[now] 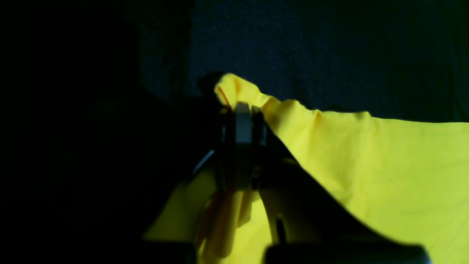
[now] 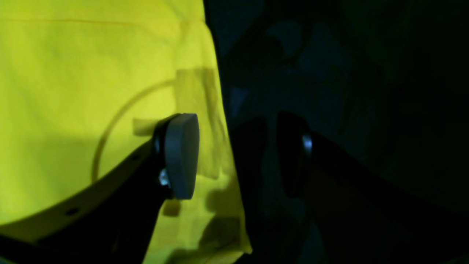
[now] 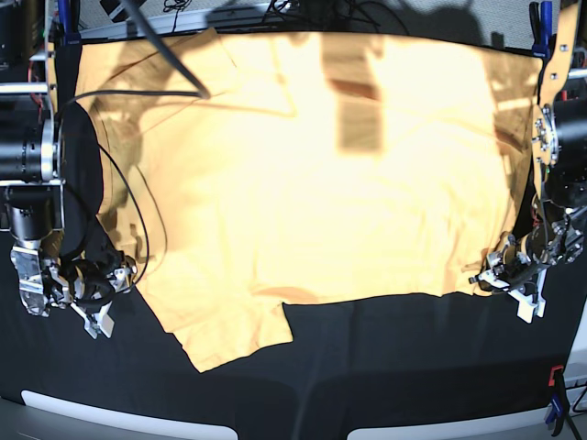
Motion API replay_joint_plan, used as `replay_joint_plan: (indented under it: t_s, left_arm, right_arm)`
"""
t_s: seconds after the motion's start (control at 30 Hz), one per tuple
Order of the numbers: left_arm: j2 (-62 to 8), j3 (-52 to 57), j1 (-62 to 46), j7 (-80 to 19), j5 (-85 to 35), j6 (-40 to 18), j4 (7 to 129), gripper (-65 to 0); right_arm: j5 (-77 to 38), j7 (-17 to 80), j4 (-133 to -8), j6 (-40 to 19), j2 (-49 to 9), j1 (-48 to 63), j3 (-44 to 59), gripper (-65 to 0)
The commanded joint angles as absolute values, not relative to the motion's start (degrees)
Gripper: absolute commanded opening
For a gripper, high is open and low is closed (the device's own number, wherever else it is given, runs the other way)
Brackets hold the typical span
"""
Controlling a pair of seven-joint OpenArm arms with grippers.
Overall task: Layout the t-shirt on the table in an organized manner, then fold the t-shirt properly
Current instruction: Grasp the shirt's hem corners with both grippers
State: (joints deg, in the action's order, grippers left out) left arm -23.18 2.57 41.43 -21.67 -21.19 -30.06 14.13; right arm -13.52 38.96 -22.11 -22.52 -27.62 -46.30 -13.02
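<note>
"Where is the t-shirt [image 3: 321,211] seen?"

"Spread across the table [image 3: 413,376], its long side stretched between the arms, a corner clenched in the left gripper [image 1: 242,106]."

"And the right gripper [image 2: 238,154]?"

"Parted and empty; the opposite side edge is framed between its fingers, cloth under one only. That edge, nearer the right arm, will probably be pinched next, for the layout to be straightened."

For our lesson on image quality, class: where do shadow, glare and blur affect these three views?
Base view: the t-shirt is washed out mid-cloth, with arm and cable shadows across it. Left wrist view: dark overall, the jaws blurred and dark against the bright cloth. Right wrist view: soft focus, hard-edged shadows on the yellow cloth, the right side nearly black.
</note>
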Motion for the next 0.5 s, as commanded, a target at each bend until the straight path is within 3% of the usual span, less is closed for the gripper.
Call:
replay_joint_plan:
  t_s: [0.0, 0.13, 0.3, 0.47]
  left_arm:
    - [-23.51, 2.52, 42.83, -22.22, -21.21, -30.22, 14.59, -65.0]
    - [-23.49, 2.52, 42.83, -22.20, -21.30, -30.22, 14.59, -65.0]
    - [-23.49, 2.52, 42.83, -22.04, -21.30, -30.22, 14.59, -65.0]
    - [-23.49, 2.52, 42.81, -22.04, -21.32, -30.22, 14.59, -65.0]
  right_arm:
    - [-15.16, 38.85, -22.72, -23.68, -28.32, -48.29, -12.82, -32.5]
    - [-21.52, 41.06, -22.72, -28.16, -28.05, -48.25, -12.82, -32.5]
    - [-21.34, 41.04, -22.72, -28.69, -27.42, -48.21, -12.82, -32.9]
    - [-20.91, 41.60, -22.72, -28.69, -27.16, -47.53, -12.82, -43.1]
